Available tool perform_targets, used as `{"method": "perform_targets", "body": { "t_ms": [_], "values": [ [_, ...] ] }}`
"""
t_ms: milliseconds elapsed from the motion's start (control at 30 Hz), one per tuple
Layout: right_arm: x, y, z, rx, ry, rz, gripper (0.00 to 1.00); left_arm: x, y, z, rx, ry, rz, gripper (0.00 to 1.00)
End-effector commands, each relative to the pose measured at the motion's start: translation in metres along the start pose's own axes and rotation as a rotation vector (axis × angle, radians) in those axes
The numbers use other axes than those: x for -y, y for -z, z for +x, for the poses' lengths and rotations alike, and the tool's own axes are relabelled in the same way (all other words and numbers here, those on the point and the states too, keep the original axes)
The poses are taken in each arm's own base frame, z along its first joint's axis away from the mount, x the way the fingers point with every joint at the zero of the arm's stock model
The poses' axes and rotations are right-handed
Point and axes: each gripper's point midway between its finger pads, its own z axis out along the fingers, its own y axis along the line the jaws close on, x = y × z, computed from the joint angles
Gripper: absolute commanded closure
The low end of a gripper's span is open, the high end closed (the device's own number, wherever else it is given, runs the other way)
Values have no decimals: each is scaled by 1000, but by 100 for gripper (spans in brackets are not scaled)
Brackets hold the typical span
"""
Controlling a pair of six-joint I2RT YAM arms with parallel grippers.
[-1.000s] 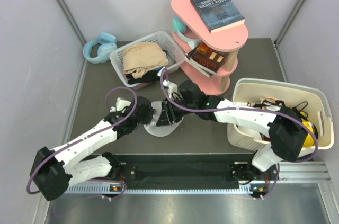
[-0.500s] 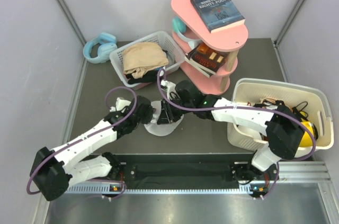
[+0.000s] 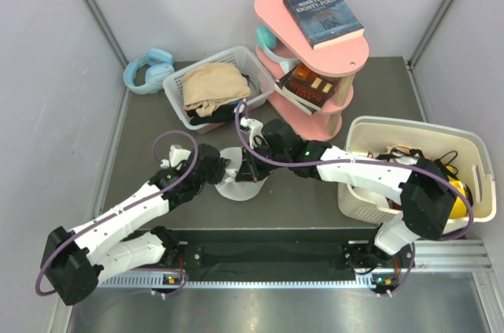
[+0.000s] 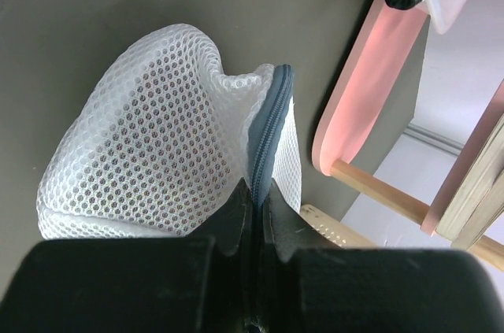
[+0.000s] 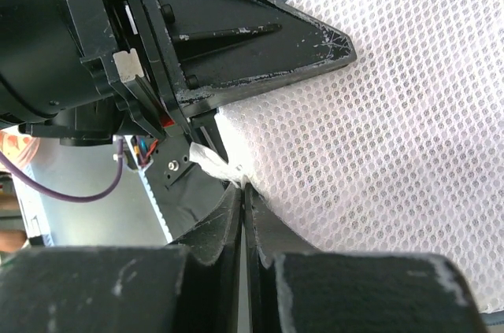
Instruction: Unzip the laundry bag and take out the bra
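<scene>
The laundry bag, a white mesh dome with a dark blue zipper band, is held above the dark table between both grippers. My left gripper is shut on the bag's zipper band at its rim, and the mesh bulges to the left of the jaws. My right gripper is shut on a small white tab at the bag's edge, with the mesh to its right. The left gripper's black body sits just above it. The bra is hidden.
A white slatted basket holding beige cloth stands behind the bag. A pink shelf with books is at the back right. Blue headphones lie at the back left. A cream tub of items is at the right.
The left arm has shifted a little to the left and the right gripper has edged slightly towards it. The bag stays pinched between them.
</scene>
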Motion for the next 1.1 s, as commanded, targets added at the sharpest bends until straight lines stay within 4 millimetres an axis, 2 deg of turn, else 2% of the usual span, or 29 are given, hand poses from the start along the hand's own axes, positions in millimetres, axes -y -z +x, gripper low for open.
{"method": "perform_targets", "body": {
  "t_ms": [0, 233, 333, 600, 633, 700, 767, 800, 867, 900, 933, 967, 1067],
  "values": [
    [7, 10, -12, 52, 41, 53, 100, 20, 8, 1, -25, 5, 82, 100],
    [21, 27, -1, 55, 31, 107, 100, 22, -2, -14, -61, -79, 89, 100],
    [29, 33, 3, 58, 21, 130, 100, 32, -9, -16, -85, -134, 123, 100],
    [33, 41, -3, 76, 30, 147, 100, 68, -20, 13, -216, -357, 201, 100],
    [31, 41, -7, 81, 36, 143, 100, 81, -19, 14, -212, -367, 254, 100],
    [29, 42, -10, 86, 40, 141, 100, 86, -19, 25, -266, -408, 288, 100],
    [27, 42, -13, 94, 40, 135, 100, 88, -20, 28, -282, -427, 286, 98],
    [26, 40, -16, 103, 41, 129, 100, 84, -22, 30, -296, -446, 270, 83],
    [23, 38, -19, 110, 35, 115, 100, 74, -20, 31, -316, -474, 219, 65],
    [22, 35, -18, 107, 32, 109, 100, 69, -17, 30, -322, -487, 202, 41],
    [19, 34, -22, 117, 31, 97, 100, 64, -15, 29, -322, -493, 184, 34],
    [19, 32, -22, 115, 26, 92, 100, 50, -13, 26, -324, -498, 131, 29],
    [16, 25, -24, 112, 24, 80, 100, 42, 1, 15, -288, -498, 112, 21]
  ]
}}
